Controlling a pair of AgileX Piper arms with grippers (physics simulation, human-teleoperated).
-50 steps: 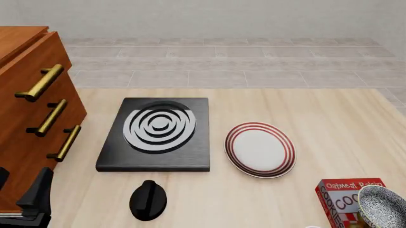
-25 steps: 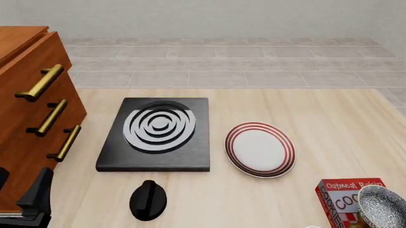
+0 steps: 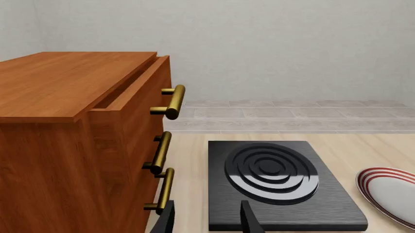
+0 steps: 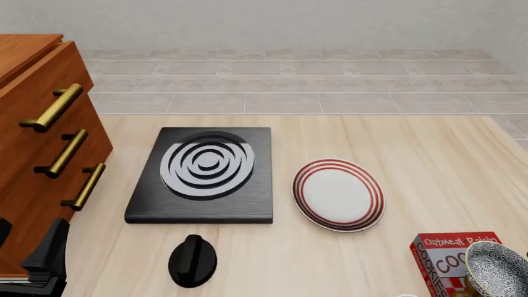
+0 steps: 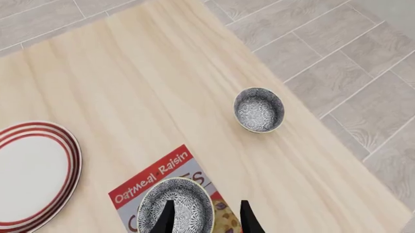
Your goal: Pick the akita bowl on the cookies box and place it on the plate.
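Akita bowl (image 5: 175, 206) sits upright on the cookies box (image 5: 150, 175), which lies flat at the near right corner of the table (image 4: 429, 154); in the front view the same bowl (image 4: 498, 268) shows at the lower right edge on the red box (image 4: 446, 257). Its speckled inside holds nothing that can be seen. A second speckled bowl (image 5: 259, 109), also with nothing visible in it, stands on the bare table well apart from the box, near the table's edge (it shows only in the right wrist view). That makes two bowls, one box and one plate.

The plate (image 4: 338, 194) lies flat on the table between the box and the black burner slab (image 4: 202, 175), touching neither, with nothing on its white centre.

One black knob (image 4: 192, 260) rests on the table just in front of the slab. A wooden cabinet (image 4: 37, 142) stands at the table's left with three brass handles (image 4: 51, 107); its top drawer is pulled slightly out.

The right tool (image 5: 204, 218) hangs above the bowl on the box, fingers spread, holding nothing. The left tool (image 3: 206, 221) is also released, with its two fingers parted, near the cabinet and the slab's near edge.
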